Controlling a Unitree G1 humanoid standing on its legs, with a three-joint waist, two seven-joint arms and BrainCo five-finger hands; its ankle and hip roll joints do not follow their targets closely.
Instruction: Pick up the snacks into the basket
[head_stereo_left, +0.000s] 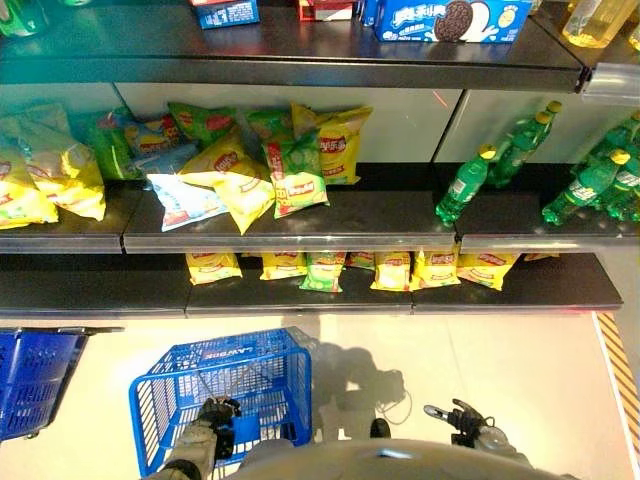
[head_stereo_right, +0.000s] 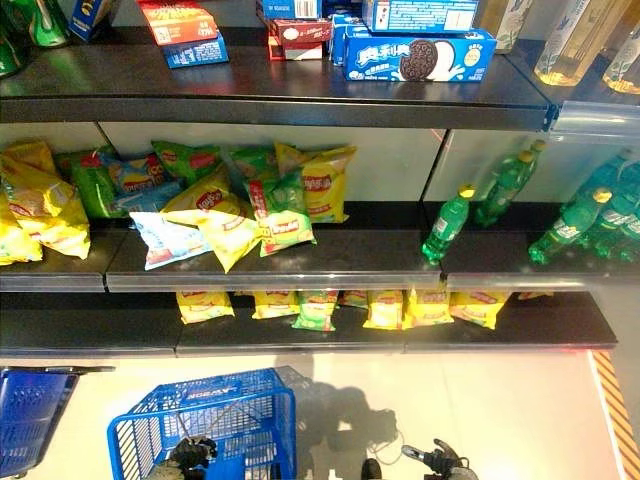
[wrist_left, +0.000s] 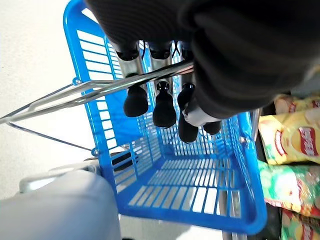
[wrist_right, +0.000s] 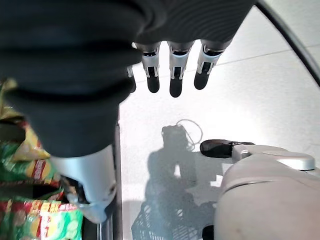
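My left hand (wrist_left: 165, 107) curls round the blue basket's handle (wrist_left: 100, 90), while my empty, slack-fingered right hand (head_stereo_left: 465, 418) hangs nearer the chip bags (head_stereo_left: 300, 180) shelved ahead above it.

The scene is viewed from the head by both eye views, angled down and forward at the shelves (head_stereo_left: 300, 215) from some way off; the same shelves, floor and blue basket (head_stereo_left: 240, 385) are shared, slightly offset sideways. The left wrist view is taken from very close along the left hand (wrist_left: 165, 95), down into the basket. The right wrist view is directed past the right hand (wrist_right: 172, 65) at the floor (wrist_right: 260, 100); snack bags (wrist_right: 30, 220), probably the lowest shelf's, are caught at its edge.
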